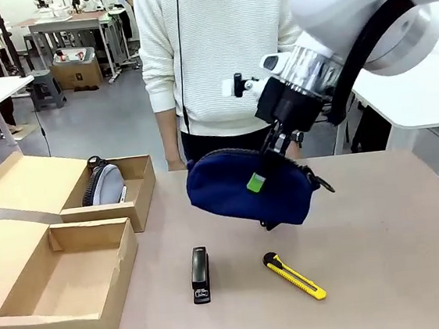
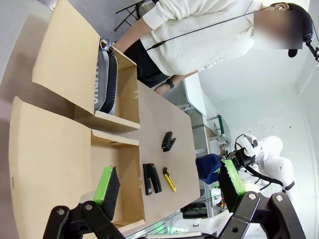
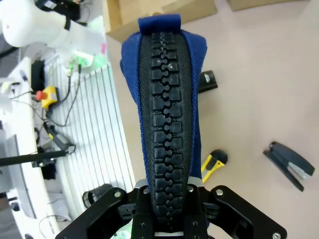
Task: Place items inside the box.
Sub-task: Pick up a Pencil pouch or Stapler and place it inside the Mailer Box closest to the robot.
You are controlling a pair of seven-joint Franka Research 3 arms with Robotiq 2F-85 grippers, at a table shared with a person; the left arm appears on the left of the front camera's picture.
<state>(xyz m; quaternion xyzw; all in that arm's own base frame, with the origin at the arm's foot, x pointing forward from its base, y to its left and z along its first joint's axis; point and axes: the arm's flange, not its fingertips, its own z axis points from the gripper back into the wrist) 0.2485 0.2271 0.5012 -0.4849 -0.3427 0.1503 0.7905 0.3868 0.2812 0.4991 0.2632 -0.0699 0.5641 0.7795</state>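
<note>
My right gripper (image 1: 275,152) is shut on the top of the navy zip pouch (image 1: 246,189) and holds it above the middle of the table; in the right wrist view the pouch (image 3: 169,114) and its black zipper rise from between the fingers. On the table below lie a black stapler (image 1: 200,275) and the yellow-and-black utility knife (image 1: 294,276). A second stapler (image 2: 168,141) lies nearer the person. The box (image 1: 85,235) stands open and empty at the near left. My left gripper (image 2: 167,174) is held open high off to the side of the box (image 2: 127,164).
A narrower tan box (image 1: 140,190) behind the larger one holds a grey zip case (image 1: 105,184); both lids fold out to the left. A person in a white sweater (image 1: 215,47) stands at the far edge. A white table (image 1: 425,100) stands at the right.
</note>
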